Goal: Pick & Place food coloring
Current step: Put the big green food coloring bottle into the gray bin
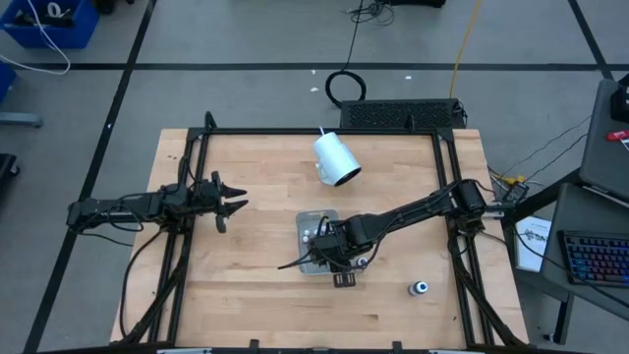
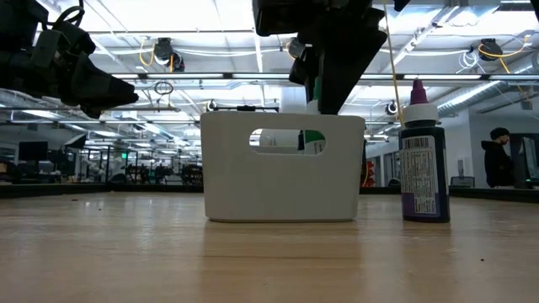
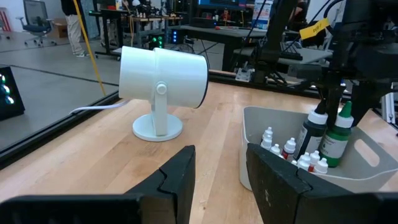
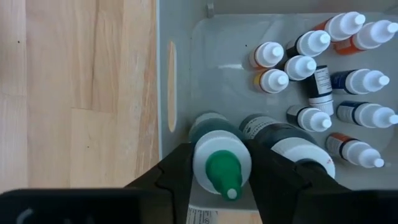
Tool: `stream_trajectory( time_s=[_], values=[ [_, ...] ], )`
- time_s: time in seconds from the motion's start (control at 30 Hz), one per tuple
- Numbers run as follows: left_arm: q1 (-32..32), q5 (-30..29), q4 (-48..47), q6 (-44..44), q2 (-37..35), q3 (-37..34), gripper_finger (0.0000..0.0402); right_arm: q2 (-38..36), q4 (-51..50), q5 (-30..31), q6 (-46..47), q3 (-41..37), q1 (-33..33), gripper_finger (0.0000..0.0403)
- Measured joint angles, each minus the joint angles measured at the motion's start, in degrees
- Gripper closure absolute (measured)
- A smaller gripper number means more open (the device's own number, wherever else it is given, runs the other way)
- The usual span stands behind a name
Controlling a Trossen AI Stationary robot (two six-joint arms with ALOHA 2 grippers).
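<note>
From above, the right claw hung over the bin; the left claw waited open, well left of it. Its wrist view showed it open around a green-tipped bottle among the food coloring in the bin. Picking seemed underway; next, grasp.

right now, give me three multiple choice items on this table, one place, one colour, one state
1. The lone dark bottle stands: A in the tray, B on the table outside the tray, C in the cup.
2. Cap of the bottle between the right gripper's jaws: A green, B yellow, C black.
3. The left gripper's jaws: A open, empty, B shut on a bottle, C shut on the tray.

B: lone dark bottle stands apart from tray.
A: right gripper flanks green-capped bottle.
A: left gripper shows an empty gap.
</note>
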Motion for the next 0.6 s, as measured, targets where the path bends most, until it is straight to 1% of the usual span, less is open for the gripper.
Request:
stream_trajectory(
  time_s=[0.6],
  values=[
    [-0.02,0.02,-0.02,0.0,0.02,0.0,0.0254,-0.09,-0.15,-0.22,2.66,0.01,0.17,0.0233]
  ],
)
